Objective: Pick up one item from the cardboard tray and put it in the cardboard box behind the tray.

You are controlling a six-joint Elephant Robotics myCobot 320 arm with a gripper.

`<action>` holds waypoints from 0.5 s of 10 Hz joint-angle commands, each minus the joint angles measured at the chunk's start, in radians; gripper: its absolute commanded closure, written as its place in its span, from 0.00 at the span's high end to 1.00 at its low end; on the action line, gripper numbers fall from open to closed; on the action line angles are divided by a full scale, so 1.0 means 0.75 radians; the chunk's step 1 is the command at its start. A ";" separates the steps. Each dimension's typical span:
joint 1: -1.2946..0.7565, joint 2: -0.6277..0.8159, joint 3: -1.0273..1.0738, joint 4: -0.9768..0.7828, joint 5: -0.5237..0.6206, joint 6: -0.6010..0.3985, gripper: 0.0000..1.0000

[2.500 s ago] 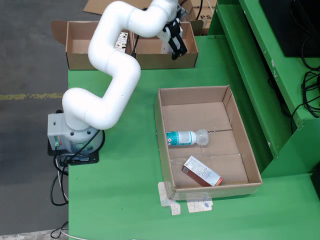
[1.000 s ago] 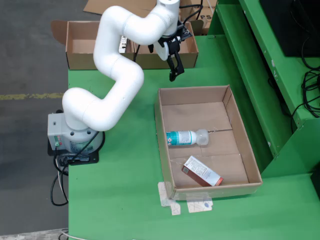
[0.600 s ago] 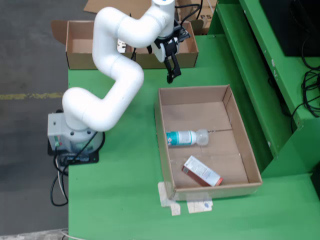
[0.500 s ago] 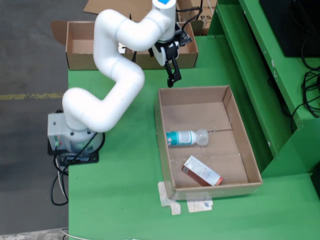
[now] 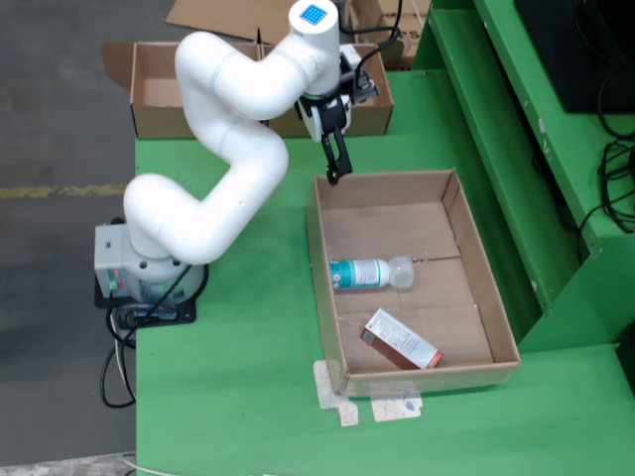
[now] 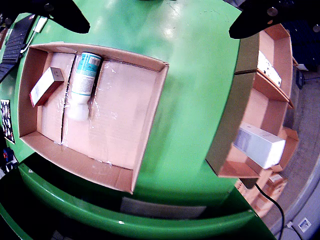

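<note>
The cardboard tray (image 5: 387,178) lies on the green table and holds two items. One is a clear bottle with a teal label (image 5: 369,273), lying on its side. The other is a red and white carton (image 5: 401,340) nearer the front. My gripper (image 5: 334,169) hangs over the tray's back left corner. In the wrist view its two black fingers (image 6: 60,12) stand far apart with only table between them, so my gripper (image 6: 159,27) is open and empty. That view shows the tray (image 6: 147,135) at left with the bottle (image 6: 85,75) and the carton (image 6: 46,86).
Two open cardboard boxes (image 5: 375,111) stand side by side behind the tray; the left one (image 5: 159,94) holds a white patterned item. In the wrist view the boxes (image 6: 227,115) hold a white carton (image 6: 259,145). The arm's base (image 5: 139,273) sits at the table's left edge. A raised green ledge (image 5: 516,149) runs along the right.
My gripper has come away from above the back boxes and swung toward the tray, reaching its back left corner. It has stayed empty. The bottle and carton have not moved.
</note>
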 commanded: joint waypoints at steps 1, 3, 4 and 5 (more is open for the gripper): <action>-0.117 0.006 0.428 -0.029 0.023 -0.030 1.00; -0.292 -0.030 0.464 -0.026 0.092 -0.126 1.00; -0.292 -0.030 0.464 -0.026 0.092 -0.126 1.00; -0.292 -0.030 0.464 -0.026 0.092 -0.126 1.00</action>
